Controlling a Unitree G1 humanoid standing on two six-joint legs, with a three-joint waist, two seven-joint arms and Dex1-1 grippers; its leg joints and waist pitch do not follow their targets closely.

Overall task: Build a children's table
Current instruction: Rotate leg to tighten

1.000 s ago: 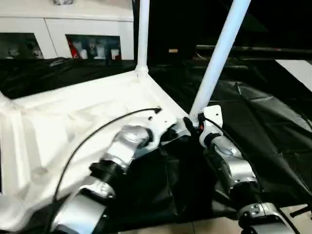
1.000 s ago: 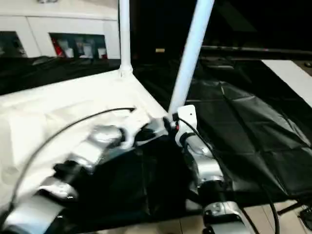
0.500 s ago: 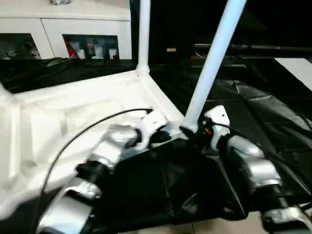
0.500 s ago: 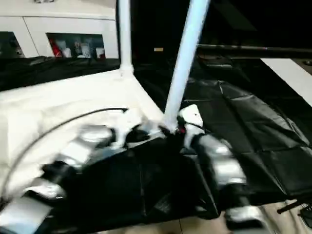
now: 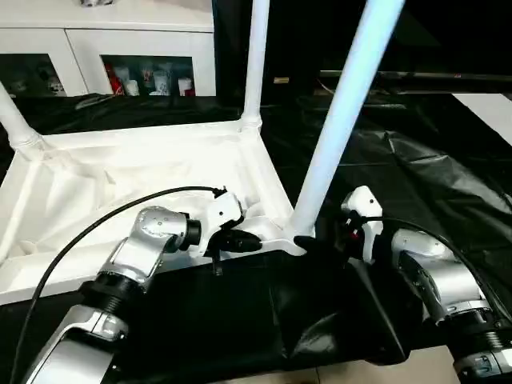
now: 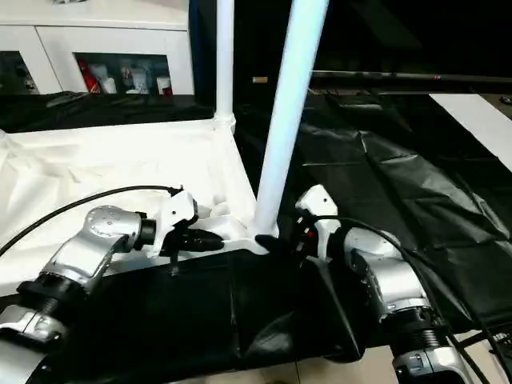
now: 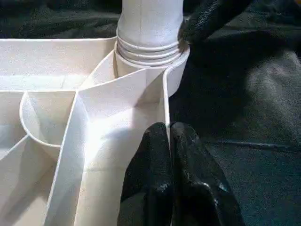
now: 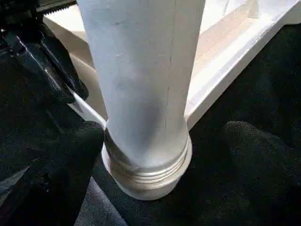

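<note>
The white children's table top point(image 5: 120, 172) lies upside down on the black-draped work table. A far corner leg point(image 5: 254, 64) stands upright in its socket, and another leg point(image 5: 18, 122) rises at the far left. The near-right leg point(image 5: 340, 120) sits in its corner socket point(image 8: 146, 181). My left gripper point(image 7: 169, 141) is shut on the thin rim of the table top, just beside that socket. My right gripper point(image 8: 155, 155) is open, its fingers point(image 8: 263, 160) standing apart on either side of the leg's base without touching it.
A white cabinet point(image 5: 136, 56) with glass doors stands behind the work table. Wrinkled black cloth point(image 5: 432, 168) covers the table to the right. A black cable point(image 5: 104, 220) loops over my left forearm. The floor shows at the near edge point(image 5: 376, 372).
My right gripper has opened off the near-right leg's base and drawn back slightly to the right. The left gripper has kept its hold. The table top has turned.
</note>
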